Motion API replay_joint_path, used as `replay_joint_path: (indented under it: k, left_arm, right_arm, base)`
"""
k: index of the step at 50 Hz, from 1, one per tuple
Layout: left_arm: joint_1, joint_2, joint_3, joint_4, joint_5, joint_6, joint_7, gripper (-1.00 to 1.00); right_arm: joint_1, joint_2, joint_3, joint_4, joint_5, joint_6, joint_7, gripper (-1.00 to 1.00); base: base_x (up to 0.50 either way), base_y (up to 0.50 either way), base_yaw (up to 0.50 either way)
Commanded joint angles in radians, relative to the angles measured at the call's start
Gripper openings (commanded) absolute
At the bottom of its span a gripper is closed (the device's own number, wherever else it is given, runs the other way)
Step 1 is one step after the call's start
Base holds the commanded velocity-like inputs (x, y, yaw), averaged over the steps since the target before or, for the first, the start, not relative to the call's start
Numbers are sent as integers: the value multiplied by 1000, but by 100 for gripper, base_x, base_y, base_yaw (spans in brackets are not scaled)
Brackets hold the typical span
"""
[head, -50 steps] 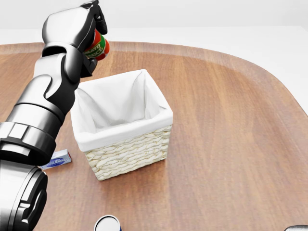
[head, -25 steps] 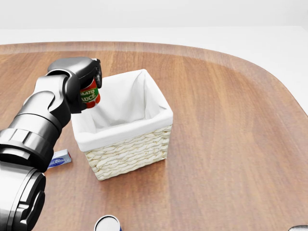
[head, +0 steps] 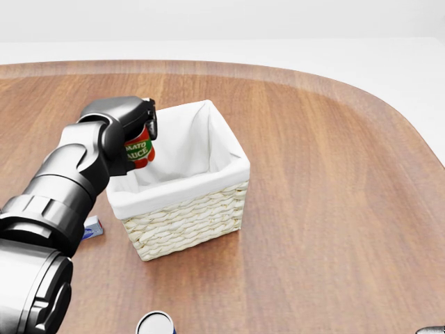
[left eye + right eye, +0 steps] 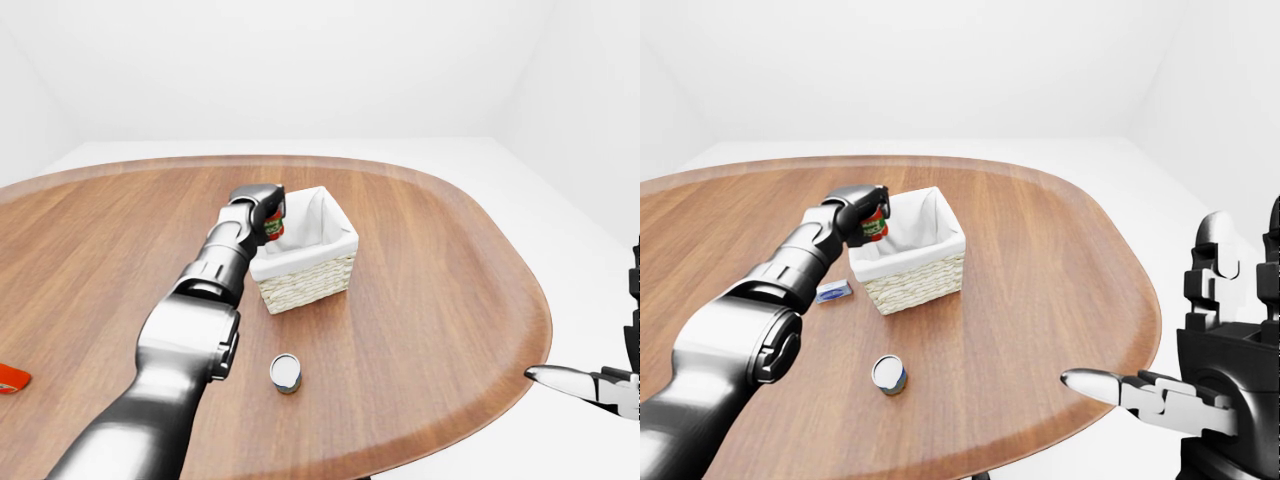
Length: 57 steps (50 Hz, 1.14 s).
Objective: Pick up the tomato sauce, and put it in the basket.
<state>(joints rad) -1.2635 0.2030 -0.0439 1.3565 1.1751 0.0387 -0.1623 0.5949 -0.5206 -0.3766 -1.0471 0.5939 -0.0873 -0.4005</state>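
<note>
The tomato sauce can (image 3: 140,149), red with a green label, is in my left hand (image 3: 132,120), whose fingers close round it. The hand holds it at the left rim of the wicker basket (image 3: 188,182), just inside the white cloth lining and above its bottom. The basket's inside looks empty. My right hand (image 4: 1160,395) shows at the bottom right of the right-eye view, off the table's edge, with fingers stretched out and holding nothing.
A small round can (image 3: 154,323) stands below the basket in the head view. A small blue packet (image 4: 834,292) lies left of the basket, partly hidden by my left arm. A red thing (image 4: 10,377) lies at the left-eye view's far left. The wooden table (image 3: 334,209) curves away at the right.
My left hand has come down from high above the table with the can, then moved a little right, to the basket's left rim.
</note>
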Motion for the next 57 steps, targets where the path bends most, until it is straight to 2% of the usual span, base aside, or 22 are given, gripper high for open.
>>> replay_joint_path:
  k: [1,4,10,11,12,13,17,21,26,30,34,37,40,44,47,48,50,51,52,53,55,57]
  left_arm:
    - [4,-8,0,-7,10,-9,39,-100]
    - [3,-11,0,-6,9,-10,43,-100]
    - [6,-10,0,-6,8,-15,54,-100]
    - [6,-10,0,-5,6,-23,58,-51]
    - [5,-10,1,-5,6,-24,59,-51]
    - [1,-10,11,-4,-5,-22,77,100]
    - [1,-5,9,-3,-6,-28,82,100]
    - [-1,1,10,-2,-9,-28,83,100]
    - [0,-2,16,-3,-21,-33,79,100]
    - [-4,0,13,-3,-20,-34,77,100]
    - [-4,3,12,-2,-20,-35,83,100]
    - [-3,6,11,-2,-19,-35,85,100]
    - [-3,8,12,-2,-17,-37,88,100]
    - [-8,8,22,-3,-29,-47,97,100]
    - [-34,-15,76,-16,-129,-98,107,100]
    - [-45,-40,118,-30,-207,-126,115,100]
    - [-37,-57,104,-43,-257,-126,173,100]
    - [-13,-54,49,-46,-213,-126,243,100]
    - [10,-59,39,-50,-220,-126,245,100]
    - [47,-76,65,-69,-279,-126,195,100]
    - [70,-74,59,-104,-318,-126,208,100]
    - [82,-71,64,-143,-373,-126,180,100]
  right_arm:
    - [4,59,31,0,-50,0,40,100]
    - [-2,13,3,0,-7,3,11,100]
    - [1,1,9,0,-7,0,-2,100]
    - [0,0,11,0,-8,0,-3,100]
    - [0,0,11,0,-9,0,-4,100]
    - [3,34,30,0,-39,0,18,100]
    - [-8,9,15,0,-16,7,3,100]
    - [-3,65,40,0,-60,4,43,100]
    - [-12,83,37,0,-66,17,59,100]
    - [-13,19,3,0,-9,17,16,100]
    - [-10,80,29,0,-58,16,60,100]
    - [-15,19,0,0,-7,20,18,100]
    - [-16,63,31,0,-53,20,44,100]
    - [-16,77,26,0,-55,22,58,100]
    - [-23,81,28,0,-58,30,61,100]
    - [-27,54,10,0,-30,35,43,100]
    - [-20,25,4,0,-13,27,20,100]
    - [-15,14,5,0,-8,21,11,100]
    - [-16,2,6,0,-6,21,1,100]
    - [-23,-2,13,0,-10,26,-5,100]
    - [-33,-9,20,0,-12,36,-14,100]
    - [-39,-12,24,0,-14,41,-18,100]
  base:
    - [0,0,0]
    - [0,0,0]
    - [0,0,0]
    - [0,0,0]
    - [0,0,0]
    - [0,0,0]
    - [0,0,0]
    - [0,0,0]
    - [0,0,0]
    - [0,0,0]
    - [0,0,0]
    - [0,0,0]
    - [0,0,0]
    - [0,0,0]
    - [0,0,0]
    - [0,0,0]
    - [0,0,0]
    - [0,0,0]
    - [0,0,0]
    - [0,0,0]
    - [0,0,0]
    - [0,0,0]
